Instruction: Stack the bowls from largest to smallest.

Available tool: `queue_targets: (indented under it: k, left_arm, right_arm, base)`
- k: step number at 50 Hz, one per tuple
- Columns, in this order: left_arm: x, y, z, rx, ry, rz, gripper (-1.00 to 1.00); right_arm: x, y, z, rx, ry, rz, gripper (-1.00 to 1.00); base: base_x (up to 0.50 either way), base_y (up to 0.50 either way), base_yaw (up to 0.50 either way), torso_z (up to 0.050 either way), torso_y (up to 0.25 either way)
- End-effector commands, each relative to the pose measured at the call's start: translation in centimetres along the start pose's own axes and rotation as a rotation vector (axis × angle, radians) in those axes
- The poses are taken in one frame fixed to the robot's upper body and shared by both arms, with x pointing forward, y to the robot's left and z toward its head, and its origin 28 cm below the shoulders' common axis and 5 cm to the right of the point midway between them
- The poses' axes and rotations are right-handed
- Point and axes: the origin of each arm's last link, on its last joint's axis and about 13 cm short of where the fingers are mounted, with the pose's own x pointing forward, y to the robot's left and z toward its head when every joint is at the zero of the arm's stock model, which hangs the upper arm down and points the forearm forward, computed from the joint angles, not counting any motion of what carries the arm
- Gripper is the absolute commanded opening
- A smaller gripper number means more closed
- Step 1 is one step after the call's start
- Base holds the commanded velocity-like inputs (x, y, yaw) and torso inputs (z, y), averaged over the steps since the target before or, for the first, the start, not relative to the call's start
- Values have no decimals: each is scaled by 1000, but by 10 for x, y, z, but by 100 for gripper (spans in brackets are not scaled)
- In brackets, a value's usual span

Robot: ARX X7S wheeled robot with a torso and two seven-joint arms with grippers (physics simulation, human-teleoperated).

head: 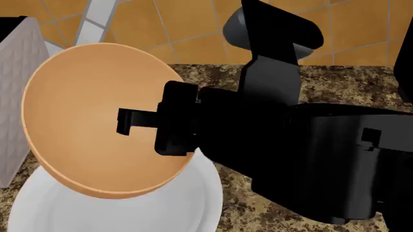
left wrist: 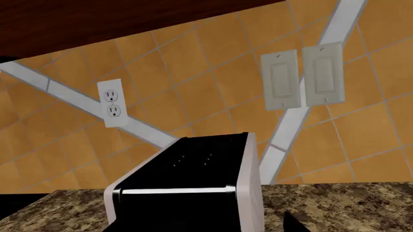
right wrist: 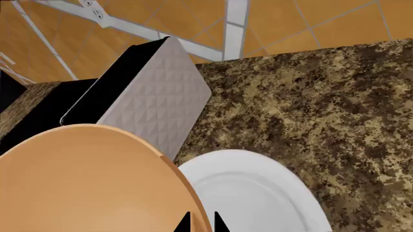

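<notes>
A speckled brown granite counter [right wrist: 322, 96] is meeting an orange-tiled wall [left wrist: 206, 72]. The smooth, round orange-tan bowl [head: 103, 121] is tilting, its opening facing the head camera at left centre, above a glossy white bowl [head: 129, 208]. The right gripper [head: 129, 122] is pinching the orange-tan bowl's rim. The left gripper's state cannot be told.

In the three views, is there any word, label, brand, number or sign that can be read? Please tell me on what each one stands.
No readable text in any view.
Toaster: faint dots on its black top, no letters or brand.
Wall outlet and two light switches: plain plates, no markings.
Orange-tan bowl and white bowl: bare surfaces, no print.
Right gripper: plain black, no label.
</notes>
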Motion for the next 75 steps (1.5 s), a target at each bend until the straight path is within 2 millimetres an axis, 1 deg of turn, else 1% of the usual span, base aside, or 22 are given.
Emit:
queue_targets:
  k: [1,4,9,14,22,24,27,36,40,41,52,61,64,65,68,69,73,75]
  left_arm:
    - [-1,10,7,-8,-29,55,100]
    - [-2,12,7,-10,-31,57,100]
    - [-2,11,5,-11,-25,51,100]
    - [-2,11,6,-13,-27,50,100]
    - [-1,11,6,-11,-25,49,100]
    - [0,8,5,-10,-25,46,100]
    - [-2,11,5,-10,-25,45,100]
    - [-1,10,5,-10,-24,45,100]
    - [-2,10,4,-7,-22,38,100]
    - [-1,10,3,-8,-21,38,100]
    - [-2,13,5,-14,-21,42,100]
    - [-3,13,5,-15,-21,41,100]
    - [-3,13,5,-15,-22,39,100]
    - [-3,13,5,-13,-22,40,100]
    - [-2,12,5,-11,-19,41,100]
    - [-2,11,4,-5,-19,39,100]
    - [-1,10,4,0,-17,42,100]
    - [-2,12,3,1,-13,43,100]
  right_arm:
    - [38,16,-7,-85,120,-14,-100]
    - [40,14,-15,-94,158,-39,-100]
    - [42,15,-19,-114,188,-55,-100]
    - [47,8,-31,-112,219,-84,-100]
    - [50,3,-36,-106,222,-133,-100]
    - [51,3,-39,-110,228,-136,-100]
    - [53,2,-42,-110,240,-135,-100]
    - [54,3,-45,-104,243,-122,-100]
    - [54,4,-49,-106,250,-124,-100]
    - [53,4,-49,-108,250,-123,100]
    - [50,7,-50,-131,246,-127,100]
    - [37,17,-41,-158,184,-111,100]
    - [27,20,-35,-170,113,-111,100]
    - [20,20,-34,-194,73,-121,100]
    - [3,21,-31,-187,-4,-125,100]
    - [-2,20,-32,-214,-35,-141,100]
    - [-19,19,-36,-229,-116,-160,100]
    - [-26,14,-40,-230,-177,-157,100]
  base:
    - [0,0,0,0,0]
    - [0,0,0,0,0]
    - [0,0,0,0,0]
    - [0,0,0,0,0]
    - [0,0,0,0,0]
    - [0,0,0,0,0]
    - [0,0,0,0,3]
    - [0,0,0,0,0]
    - [0,0,0,0,0]
    - [0,0,0,0,0]
    - [0,0,0,0,0]
    - [0,0,0,0,0]
    - [0,0,0,0,0]
    - [0,0,0,0,0]
    - [0,0,0,0,0]
    - [0,0,0,0,0]
    - [0,0,0,0,0]
    - [0,0,0,0,0]
